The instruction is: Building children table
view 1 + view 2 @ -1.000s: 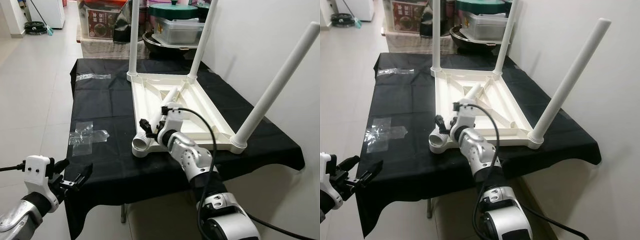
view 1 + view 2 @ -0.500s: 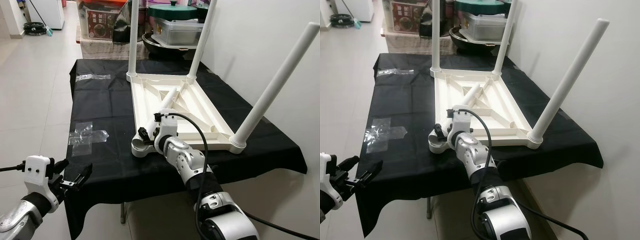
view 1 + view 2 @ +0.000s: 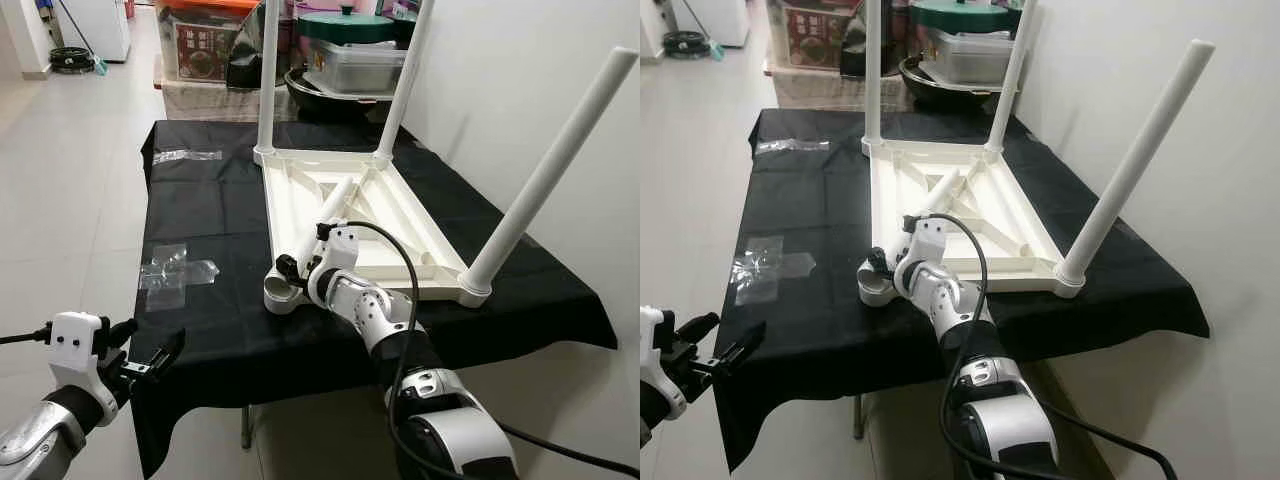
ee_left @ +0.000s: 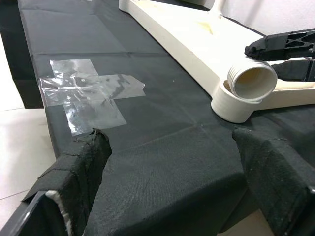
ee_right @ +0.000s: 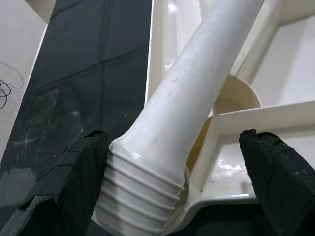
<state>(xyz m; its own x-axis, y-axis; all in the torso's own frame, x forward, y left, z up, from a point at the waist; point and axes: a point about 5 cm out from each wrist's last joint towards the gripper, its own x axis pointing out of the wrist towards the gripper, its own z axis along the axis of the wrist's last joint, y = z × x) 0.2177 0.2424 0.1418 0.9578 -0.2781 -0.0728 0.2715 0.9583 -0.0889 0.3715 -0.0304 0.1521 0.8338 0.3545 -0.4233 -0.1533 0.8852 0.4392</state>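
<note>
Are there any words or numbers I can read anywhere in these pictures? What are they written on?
No text here can be read.
Red box behind the black table: it has printed labels and a picture, too small and blurred to read.
White upside-down children's table and its loose leg: no writing visible.
Clear tape on the cloth: no print visible.

Black-clothed table (image 3: 200, 210): upturned tabletop (image 3: 400, 225), clear tape (image 3: 172, 270).
</note>
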